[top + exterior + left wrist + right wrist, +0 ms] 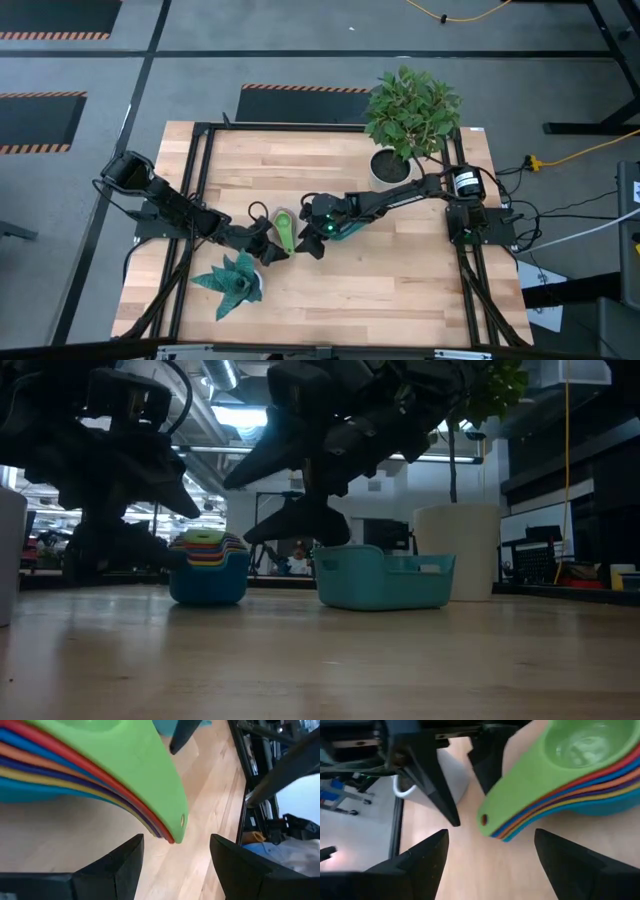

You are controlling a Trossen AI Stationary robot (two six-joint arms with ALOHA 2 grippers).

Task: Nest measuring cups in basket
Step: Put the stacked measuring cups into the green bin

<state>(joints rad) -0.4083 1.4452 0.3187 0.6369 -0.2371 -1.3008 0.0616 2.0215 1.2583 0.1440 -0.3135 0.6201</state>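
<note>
Green-topped measuring cups, teal basket

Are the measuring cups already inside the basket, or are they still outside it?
Outside. The nested cups stand upright on the table, apart from the basket. Whether the basket is empty cannot be told.

The nested measuring cups stand on the table just beside the basket.

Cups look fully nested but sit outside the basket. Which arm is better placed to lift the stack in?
Left, probably. The left gripper is open with the stack's handles between its fingers. The right gripper is open too, but hovers by the basket.
</note>
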